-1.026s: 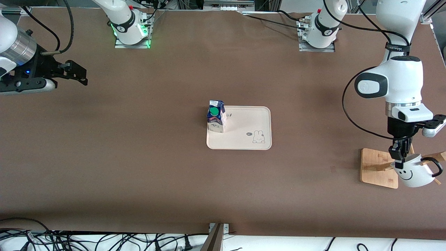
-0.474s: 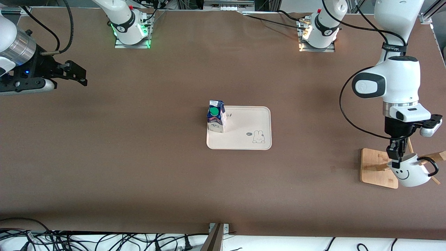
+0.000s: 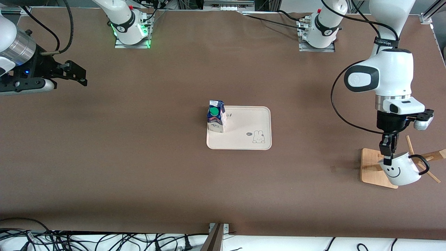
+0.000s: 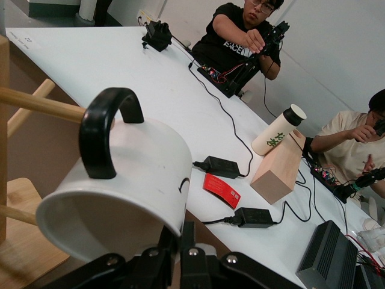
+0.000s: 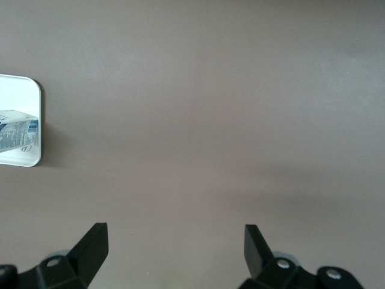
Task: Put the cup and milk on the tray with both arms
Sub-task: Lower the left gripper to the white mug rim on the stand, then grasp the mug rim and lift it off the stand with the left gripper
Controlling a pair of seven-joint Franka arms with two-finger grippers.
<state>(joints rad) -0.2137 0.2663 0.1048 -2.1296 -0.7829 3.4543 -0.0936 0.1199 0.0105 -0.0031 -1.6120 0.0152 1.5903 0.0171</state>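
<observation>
Left jaws (image 3: 387, 156) pinch rim of smiley mug (image 3: 400, 171), tilted, handle hooked over wooden rack peg (image 3: 433, 155). Risk: handle snags peg, thin rim grip slips. Milk carton (image 3: 216, 116) stands on rabbit tray (image 3: 244, 139), well apart. Right jaws (image 5: 174, 241) spread, empty over bench (image 3: 139, 157), waiting.

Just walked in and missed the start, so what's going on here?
The left gripper is shut on the rim of the cup, holding it over the wooden peg stand. The milk already stands on the tray. The right gripper waits open above the table's right-arm end.
</observation>
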